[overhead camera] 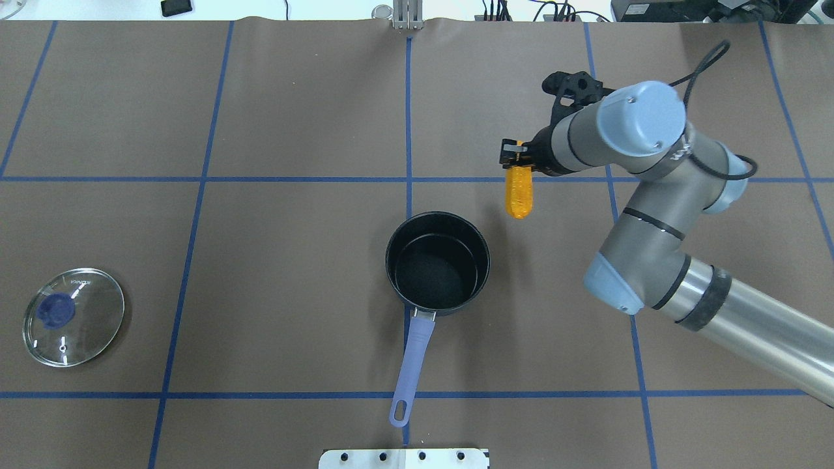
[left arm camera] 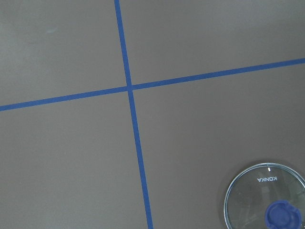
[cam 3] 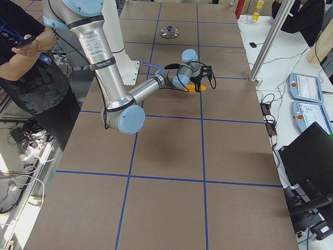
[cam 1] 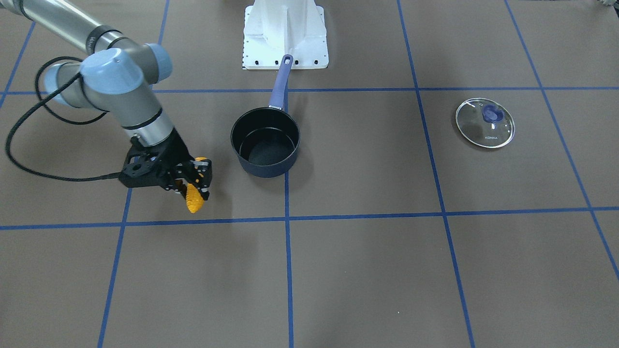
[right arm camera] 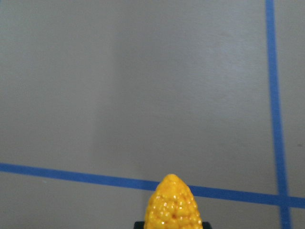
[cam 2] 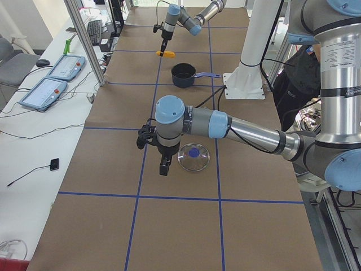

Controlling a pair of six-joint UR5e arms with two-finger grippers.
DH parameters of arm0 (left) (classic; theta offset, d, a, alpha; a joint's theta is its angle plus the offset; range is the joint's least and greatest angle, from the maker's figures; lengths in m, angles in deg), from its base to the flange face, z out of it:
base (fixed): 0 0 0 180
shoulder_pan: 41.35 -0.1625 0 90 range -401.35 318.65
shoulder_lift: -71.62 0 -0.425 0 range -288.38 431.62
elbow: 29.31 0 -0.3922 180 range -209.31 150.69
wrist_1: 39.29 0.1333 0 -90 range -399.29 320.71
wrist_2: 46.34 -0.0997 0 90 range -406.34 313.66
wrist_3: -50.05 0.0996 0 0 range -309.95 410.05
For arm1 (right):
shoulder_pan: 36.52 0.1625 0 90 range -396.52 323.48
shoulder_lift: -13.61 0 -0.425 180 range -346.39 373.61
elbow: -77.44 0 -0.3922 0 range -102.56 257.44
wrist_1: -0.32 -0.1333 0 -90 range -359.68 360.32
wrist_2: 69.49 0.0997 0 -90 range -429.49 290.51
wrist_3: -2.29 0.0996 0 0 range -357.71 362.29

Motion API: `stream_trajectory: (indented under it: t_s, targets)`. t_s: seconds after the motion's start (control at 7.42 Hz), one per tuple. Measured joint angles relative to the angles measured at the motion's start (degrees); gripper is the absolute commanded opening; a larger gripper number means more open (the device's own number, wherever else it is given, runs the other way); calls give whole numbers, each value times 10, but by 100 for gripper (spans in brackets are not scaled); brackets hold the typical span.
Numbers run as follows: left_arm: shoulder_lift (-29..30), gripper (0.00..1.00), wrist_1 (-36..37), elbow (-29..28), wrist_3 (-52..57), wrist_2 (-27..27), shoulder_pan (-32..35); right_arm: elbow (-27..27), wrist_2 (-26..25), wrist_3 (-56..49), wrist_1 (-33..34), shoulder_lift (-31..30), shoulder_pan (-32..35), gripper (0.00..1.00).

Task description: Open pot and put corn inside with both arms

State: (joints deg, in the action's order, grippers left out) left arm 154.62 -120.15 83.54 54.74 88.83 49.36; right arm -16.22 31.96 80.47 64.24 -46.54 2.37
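The dark pot (cam 1: 271, 169) stands open and empty mid-table, its purple handle (cam 1: 280, 82) pointing toward the robot base. Its glass lid (cam 1: 485, 122) with a blue knob lies flat on the table, far off on the robot's left side. My right gripper (cam 1: 196, 186) is shut on the orange-yellow corn (cam 1: 194, 199) and holds it above the table, beside the pot and clear of it. The overhead view shows the corn (overhead camera: 519, 192) hanging from the right gripper (overhead camera: 518, 166), up and right of the pot (overhead camera: 389, 251). My left gripper (cam 2: 163, 166) hovers beside the lid (cam 2: 193, 157); I cannot tell whether it is open or shut.
The white base mount (cam 1: 285, 34) stands at the table's robot edge behind the pot handle. A black cable (cam 1: 29, 164) loops from the right wrist. Blue tape lines grid the brown table. The left wrist view shows the lid (left arm camera: 264, 200) at its lower right.
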Motion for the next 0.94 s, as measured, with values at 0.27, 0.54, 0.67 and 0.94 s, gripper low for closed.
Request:
stream_trajectory:
  t_s: [0.27, 0.54, 0.67, 0.94]
  targets:
    - [1, 98, 0, -1, 0, 0, 0, -23, -50, 103, 68, 60, -49, 18]
    - [1, 98, 0, -1, 0, 0, -1, -36, -92, 131, 96, 68, -88, 100]
    - [1, 98, 0, -1, 0, 0, -1, -37, -125, 133, 99, 62, -107, 100]
    - [1, 98, 0, -1, 0, 0, -1, -39, -151, 129, 101, 58, -123, 100]
